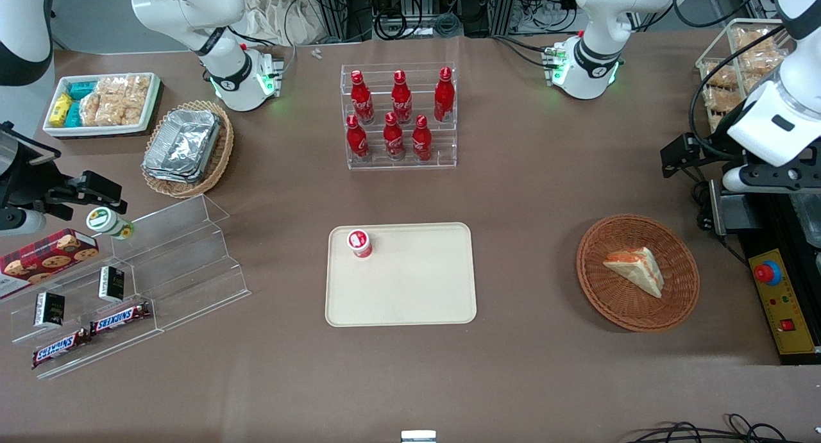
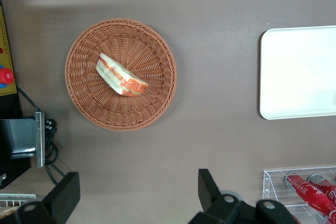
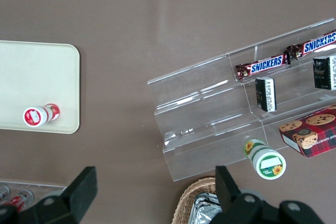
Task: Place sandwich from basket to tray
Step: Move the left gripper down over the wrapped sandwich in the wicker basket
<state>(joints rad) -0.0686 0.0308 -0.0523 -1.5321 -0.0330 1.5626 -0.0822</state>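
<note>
The sandwich (image 1: pixel 636 270), a pale bread wedge with orange-red filling on its cut edge, lies in the round reddish-brown wicker basket (image 1: pixel 612 302) toward the working arm's end of the table. The left wrist view also shows the sandwich (image 2: pixel 121 75) in the basket (image 2: pixel 89 100). The cream-beige tray (image 1: pixel 410 289) lies flat mid-table, and one end of it shows in the left wrist view (image 2: pixel 299 77). My left gripper (image 1: pixel 681 156) hangs high above the table, farther from the front camera than the basket. It (image 2: pixel 136 192) is open wide and empty.
A small red-and-white capped container (image 1: pixel 360 243) stands on the tray's corner. A clear rack of red cola bottles (image 1: pixel 399 116) stands farther back. A yellow control box with a red button (image 1: pixel 779 302) lies beside the basket. A clear stepped shelf with snacks (image 1: pixel 128 283) stands toward the parked arm's end.
</note>
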